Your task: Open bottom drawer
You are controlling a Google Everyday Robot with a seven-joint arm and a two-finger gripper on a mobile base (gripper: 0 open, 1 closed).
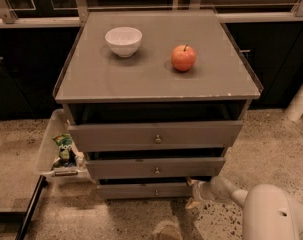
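The bottom drawer (141, 190) is the slimmest grey front, lowest of three on the grey cabinet (156, 79), with a small round knob (156, 192) at its centre. It stands slightly pulled out. The mid-sized drawer (151, 167) and the widest top drawer (156, 134) above it also stand ajar. My gripper (193, 194) reaches in from the lower right on a white arm (271, 214) and sits at the right end of the bottom drawer front, at floor level, right of the knob.
A white bowl (123, 41) and a red apple (183, 58) sit on the cabinet top. A clear bin (58, 149) with a green snack bag (66, 149) stands at the cabinet's left side. Speckled floor (271, 149) surrounds it; dark cupboards stand behind.
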